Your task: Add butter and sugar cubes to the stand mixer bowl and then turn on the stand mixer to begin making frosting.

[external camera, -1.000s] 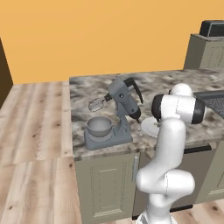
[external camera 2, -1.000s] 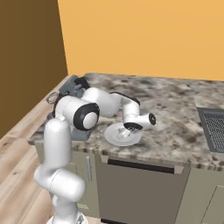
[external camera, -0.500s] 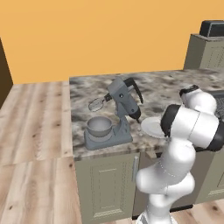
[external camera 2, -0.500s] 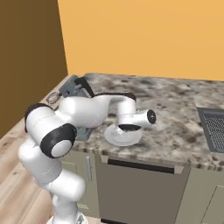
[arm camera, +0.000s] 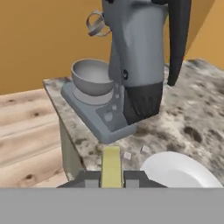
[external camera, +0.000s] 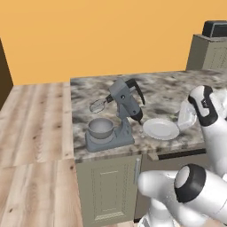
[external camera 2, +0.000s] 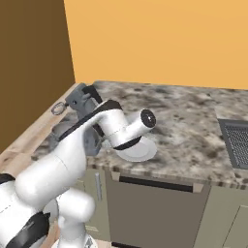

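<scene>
Hand view first: the two dark finger tips of the gripper (arm camera: 111,178) are clenched on a pale yellow rectangular stick of butter (arm camera: 111,166), which stands up between them. Just beyond the stick, two small white sugar cubes (arm camera: 127,155) lie on the speckled grey-brown granite counter (arm camera: 192,127), close to the rim of a flat white round plate (arm camera: 179,170) (the plate sits to the right of the butter in this view). Farther on stands the grey stand mixer (arm camera: 135,61) with black trim, its head tilted back so the wire whisk (arm camera: 96,22) hangs in the air above and apart from the bowl. The round, deep, grey metallic stand mixer bowl (arm camera: 91,76) rests on the mixer's flat rectangular base, near the counter's edge.

From the left base view, the stand mixer (external camera: 122,113) stands near the front left corner of the counter (external camera: 164,93), with the stand mixer bowl (external camera: 100,128) on its base at the left and the whisk (external camera: 98,105) raised above it. The white plate (external camera: 159,129) lies just to the right of the mixer, near the counter's front edge, and the white arm's wrist hangs beside the plate's right rim.

From the right base view, the arm crosses in front of the mixer (external camera 2: 82,102) and its hand sits over the plate (external camera 2: 138,152).
</scene>
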{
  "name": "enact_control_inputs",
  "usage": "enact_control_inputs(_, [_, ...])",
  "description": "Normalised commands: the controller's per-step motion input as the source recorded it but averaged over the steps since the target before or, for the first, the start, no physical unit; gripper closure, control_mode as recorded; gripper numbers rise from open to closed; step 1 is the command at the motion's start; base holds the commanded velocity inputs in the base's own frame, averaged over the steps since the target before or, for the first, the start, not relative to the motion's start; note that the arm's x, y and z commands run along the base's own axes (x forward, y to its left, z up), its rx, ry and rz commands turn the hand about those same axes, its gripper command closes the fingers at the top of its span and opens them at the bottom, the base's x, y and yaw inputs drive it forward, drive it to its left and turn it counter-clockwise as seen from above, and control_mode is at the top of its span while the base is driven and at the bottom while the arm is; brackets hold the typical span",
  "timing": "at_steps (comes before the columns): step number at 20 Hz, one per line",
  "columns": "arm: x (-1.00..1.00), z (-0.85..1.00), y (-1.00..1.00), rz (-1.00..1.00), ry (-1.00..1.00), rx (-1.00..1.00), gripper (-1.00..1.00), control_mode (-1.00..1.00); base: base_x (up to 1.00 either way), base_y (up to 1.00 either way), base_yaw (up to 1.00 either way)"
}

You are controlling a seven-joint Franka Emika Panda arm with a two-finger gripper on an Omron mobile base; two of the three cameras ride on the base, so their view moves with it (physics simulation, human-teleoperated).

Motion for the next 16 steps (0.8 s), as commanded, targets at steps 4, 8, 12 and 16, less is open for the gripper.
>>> enact_control_inputs(4, [-0.95, 0.61, 0.91, 0.00, 0.01, -0.18, 1.00, -1.00, 0.00, 0.00, 0.00])
enact_control_inputs(8, [-0.76, 0.50, 1.00, 0.00, 0.07, -0.19, 1.00, -1.00, 0.00, 0.00, 0.00])
enact_control_inputs(12, [-0.38, 0.37, 1.00, 0.00, 0.15, -0.20, 1.00, -1.00, 0.00, 0.00, 0.00])
enact_control_inputs(16, [-0.09, 0.29, 1.00, 0.00, 0.14, -0.19, 1.00, -1.00, 0.00, 0.00, 0.00])
